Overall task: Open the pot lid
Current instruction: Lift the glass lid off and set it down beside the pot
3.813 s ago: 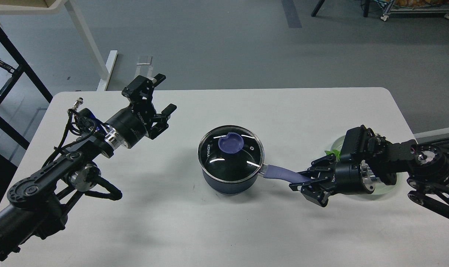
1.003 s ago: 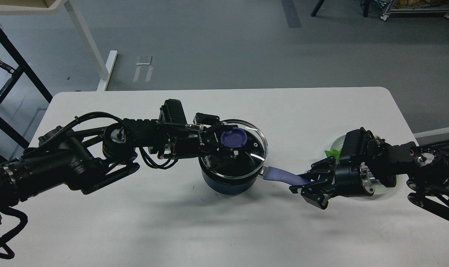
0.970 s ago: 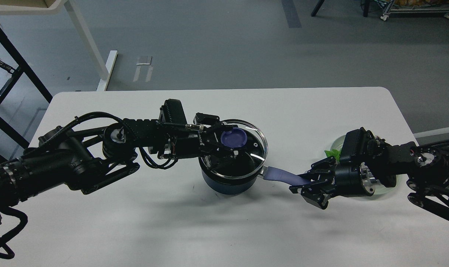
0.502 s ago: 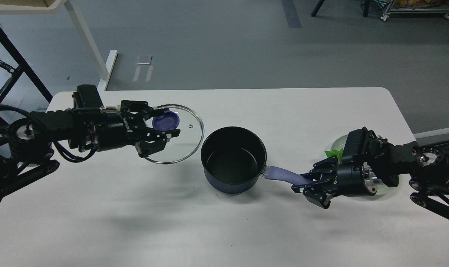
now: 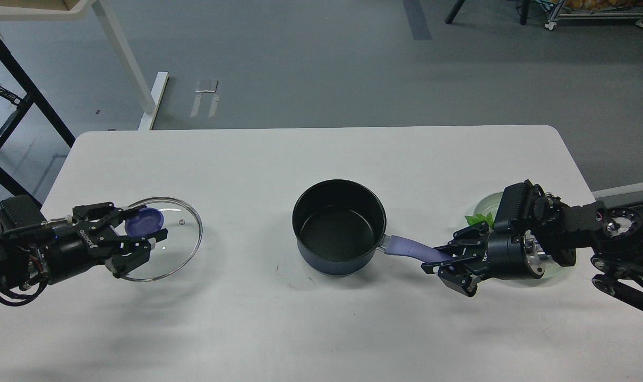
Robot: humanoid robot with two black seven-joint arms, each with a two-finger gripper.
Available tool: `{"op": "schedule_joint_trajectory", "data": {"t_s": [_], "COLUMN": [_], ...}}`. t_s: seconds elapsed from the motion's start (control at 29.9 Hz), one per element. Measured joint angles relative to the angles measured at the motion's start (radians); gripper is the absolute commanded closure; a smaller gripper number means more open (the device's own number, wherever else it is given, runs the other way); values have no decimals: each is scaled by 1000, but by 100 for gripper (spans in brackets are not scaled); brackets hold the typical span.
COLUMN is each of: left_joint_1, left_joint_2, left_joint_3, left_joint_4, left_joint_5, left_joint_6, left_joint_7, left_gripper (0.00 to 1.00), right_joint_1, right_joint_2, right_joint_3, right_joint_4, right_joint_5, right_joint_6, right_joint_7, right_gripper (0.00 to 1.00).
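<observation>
Round clear glass lid w/ steel rim (image 5: 159, 239) is gripped at its knob by left gripper (image 5: 135, 240), far left over tabletop (image 5: 310, 154). Dark navy saucepan (image 5: 340, 228) is steadied mid-table; handle clenched by right gripper (image 5: 451, 260).

The dark navy saucepan (image 5: 338, 228) stands mid-table on the white table (image 5: 310, 154), its long lavender-blue handle (image 5: 409, 248) reaching right; the round clear glass lid (image 5: 159, 239) sits well apart at the left near side; the pale green glass plate (image 5: 486, 204) lies at the right, behind the right arm, beyond the handle's end.
</observation>
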Motion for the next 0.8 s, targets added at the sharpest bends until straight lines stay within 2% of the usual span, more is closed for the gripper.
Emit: {"op": "schedule_joint_trajectory", "data": {"t_s": [0.33,0.5,0.57,0.6,0.64,0.67,0.8], "left_joint_1": [14,15,16,17,17,18,20], "left_joint_2": [-83,-108,-110,-111,-111,-111,-112], "left_joint_3": [87,122,134,139,143,145,152], "left_joint_4": [152,181,189,191,192,193,195], "left_joint_5": [-30,-76,-85,-87,-88,-90,-108], "left_joint_6": [31,32,33,33,33,33,30], "left_joint_7": [0,0,0,0,0,1,1], "left_gripper": [58,56,47,37,21,10,3], "right_joint_1": [1,1,1,1,1,1,1], "right_joint_2": [1,1,1,0,0,0,-1], "right_joint_3": [-1,-2,-2,-2,-2,-2,-3], "right_joint_4": [0,0,0,1,1,1,1], "right_joint_5": [0,0,0,0,0,0,0], "right_joint_6": [0,0,0,0,0,0,0], "right_joint_7": [0,0,0,0,0,0,0], "right_gripper": [79,79,79,79,79,79,78]}}
